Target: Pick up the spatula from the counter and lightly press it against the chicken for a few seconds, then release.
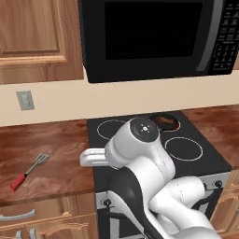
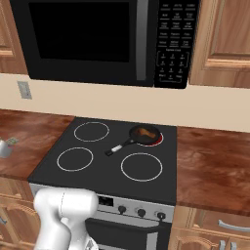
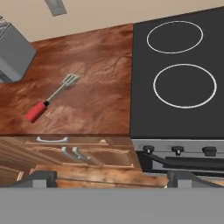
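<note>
Gripper (image 3: 112, 178) hangs above the counter's front edge, its tips spread wide with nothing between them. In the hand view the spatula (image 3: 50, 99) lies flat on the counter (image 3: 100, 65) at about 10 o'clock from the centre of the picture, well apart from the tips. Its red handle points to 7 o'clock and its slotted blade to 1 o'clock. In the left base view it sits at 8 o'clock, left of the stove (image 1: 205, 163).

The chicken (image 2: 143, 131) rests in a pan (image 2: 146, 139) on the back right burner, at about 1 o'clock from the stove's centre in the right base view. The pan's handle runs toward 8 o'clock.

By my reading nothing of the task is done yet: the spatula is untouched and no grasp has begun. Left to do: drop over the handle, close on it, lift, carry it across the stove to the pan, press the blade lightly on the chicken, hold briefly, then let go.
</note>
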Controlling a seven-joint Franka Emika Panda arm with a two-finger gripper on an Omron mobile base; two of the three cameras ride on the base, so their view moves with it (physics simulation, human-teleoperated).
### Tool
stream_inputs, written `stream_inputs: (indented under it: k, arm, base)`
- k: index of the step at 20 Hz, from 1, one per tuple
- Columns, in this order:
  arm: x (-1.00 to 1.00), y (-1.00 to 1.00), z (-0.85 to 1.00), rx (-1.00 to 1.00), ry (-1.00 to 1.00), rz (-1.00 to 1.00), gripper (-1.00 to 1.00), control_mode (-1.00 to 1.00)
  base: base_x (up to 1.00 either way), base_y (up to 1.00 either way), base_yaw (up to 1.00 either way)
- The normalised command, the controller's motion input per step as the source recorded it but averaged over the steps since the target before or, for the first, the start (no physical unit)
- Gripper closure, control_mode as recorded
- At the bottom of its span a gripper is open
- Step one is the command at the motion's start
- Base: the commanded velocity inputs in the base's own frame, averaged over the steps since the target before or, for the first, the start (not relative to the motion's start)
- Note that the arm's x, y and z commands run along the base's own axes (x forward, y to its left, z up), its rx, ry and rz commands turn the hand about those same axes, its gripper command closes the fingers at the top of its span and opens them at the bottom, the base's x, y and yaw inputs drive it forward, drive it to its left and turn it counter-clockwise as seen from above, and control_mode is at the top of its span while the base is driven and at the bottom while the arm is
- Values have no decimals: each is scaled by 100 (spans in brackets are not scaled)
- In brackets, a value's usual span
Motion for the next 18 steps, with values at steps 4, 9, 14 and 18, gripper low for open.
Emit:
stream_inputs:
  k: [4, 9, 14, 18]
  arm:
    - [1, 44, -1, 0, 0, 0, -100, -100]
    - [6, 42, -5, 0, 0, 0, -100, -100]
    - [5, 38, -6, 0, 0, 0, -100, -100]
    - [8, 32, -6, 0, 0, 0, -100, -100]
  base:
    - [0, 0, 0]
    - [0, 0, 0]
    - [0, 0, 0]
    - [0, 0, 0]
